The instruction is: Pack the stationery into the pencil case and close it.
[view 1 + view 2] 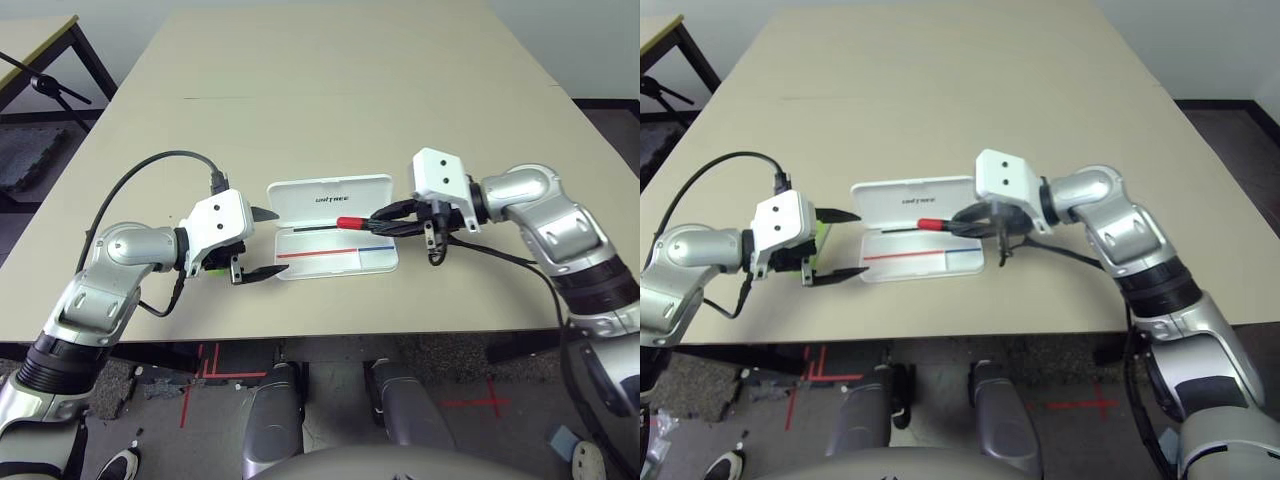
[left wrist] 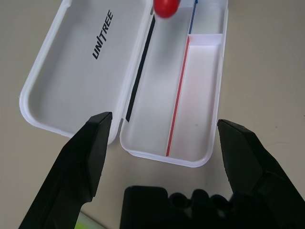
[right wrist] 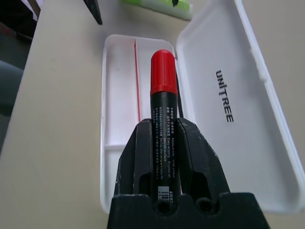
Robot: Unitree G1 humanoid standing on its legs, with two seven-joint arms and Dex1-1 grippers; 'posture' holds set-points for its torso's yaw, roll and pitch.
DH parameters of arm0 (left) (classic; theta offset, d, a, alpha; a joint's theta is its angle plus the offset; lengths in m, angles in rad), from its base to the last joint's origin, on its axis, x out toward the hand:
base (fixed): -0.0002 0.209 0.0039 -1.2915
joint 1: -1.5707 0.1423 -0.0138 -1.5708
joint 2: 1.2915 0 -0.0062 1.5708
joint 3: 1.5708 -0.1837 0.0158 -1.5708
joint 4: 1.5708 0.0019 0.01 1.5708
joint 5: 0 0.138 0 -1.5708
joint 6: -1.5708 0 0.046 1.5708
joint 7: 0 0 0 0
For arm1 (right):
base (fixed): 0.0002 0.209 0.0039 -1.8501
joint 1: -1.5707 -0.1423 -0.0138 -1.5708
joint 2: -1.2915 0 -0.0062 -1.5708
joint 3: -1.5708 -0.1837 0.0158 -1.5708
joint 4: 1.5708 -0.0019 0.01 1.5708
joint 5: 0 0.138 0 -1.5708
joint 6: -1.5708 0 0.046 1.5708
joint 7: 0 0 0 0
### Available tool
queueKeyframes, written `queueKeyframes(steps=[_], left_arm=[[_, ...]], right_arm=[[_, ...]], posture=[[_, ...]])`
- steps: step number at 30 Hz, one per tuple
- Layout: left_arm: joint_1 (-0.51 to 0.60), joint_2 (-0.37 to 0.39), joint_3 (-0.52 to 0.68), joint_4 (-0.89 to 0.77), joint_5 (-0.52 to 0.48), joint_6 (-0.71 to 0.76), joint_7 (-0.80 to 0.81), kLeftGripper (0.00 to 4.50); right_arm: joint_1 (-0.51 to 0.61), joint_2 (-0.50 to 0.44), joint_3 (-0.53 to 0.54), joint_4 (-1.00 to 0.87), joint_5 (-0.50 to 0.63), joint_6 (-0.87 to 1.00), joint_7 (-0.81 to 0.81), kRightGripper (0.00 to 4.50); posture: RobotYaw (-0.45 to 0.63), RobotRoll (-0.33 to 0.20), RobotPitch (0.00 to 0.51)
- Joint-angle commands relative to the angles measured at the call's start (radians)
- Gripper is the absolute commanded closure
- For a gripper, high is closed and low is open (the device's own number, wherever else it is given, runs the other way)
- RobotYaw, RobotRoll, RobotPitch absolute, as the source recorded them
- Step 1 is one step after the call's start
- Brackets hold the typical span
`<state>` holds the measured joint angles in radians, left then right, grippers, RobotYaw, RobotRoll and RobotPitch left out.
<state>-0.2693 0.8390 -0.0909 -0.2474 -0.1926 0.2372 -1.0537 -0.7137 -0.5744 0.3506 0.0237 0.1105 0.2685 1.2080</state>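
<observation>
The pencil case (image 1: 330, 200) lies open on the table's near middle, its white lid with black print folded back and its tray (image 2: 200, 95) showing a red-and-blue stripe. My right gripper (image 1: 388, 222) is shut on the red marker (image 3: 163, 119), whose red cap (image 1: 352, 222) hangs over the tray by the hinge. My left gripper (image 1: 268, 243) is open just left of the case, its fingertips (image 2: 100, 124) near the case's left end. The lime-green highlighter (image 1: 821, 240) lies on the table under the left wrist and is mostly hidden.
A black cable (image 1: 130, 190) loops over my left forearm. The beige table (image 1: 330, 90) stretches far behind the case and its front edge runs just below both arms. Another table (image 1: 30, 40) stands at the far left.
</observation>
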Motion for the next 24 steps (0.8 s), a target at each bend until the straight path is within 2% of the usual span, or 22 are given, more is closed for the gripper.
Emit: queueKeyframes(steps=[1, 19, 24], left_arm=[[0.006, -0.004, -0.001, -0.019, 0.003, 0.008, 0.011, 0.00], [0.028, -0.008, 0.016, -0.051, -0.022, 0.036, 0.026, 0.00], [0.037, -0.004, 0.030, -0.057, -0.032, 0.045, 0.028, 0.00]], right_arm=[[-0.021, 0.030, 0.045, 0.022, -0.056, -0.048, -0.022, 4.02], [-0.040, 0.183, 0.121, 0.248, -0.234, -0.223, -0.124, 4.02], [-0.040, 0.189, 0.086, 0.255, -0.223, -0.255, -0.147, 2.22]], posture=[[0.01, 0.000, 0.135], [0.03, 0.000, 0.128], [0.03, 0.000, 0.135]])
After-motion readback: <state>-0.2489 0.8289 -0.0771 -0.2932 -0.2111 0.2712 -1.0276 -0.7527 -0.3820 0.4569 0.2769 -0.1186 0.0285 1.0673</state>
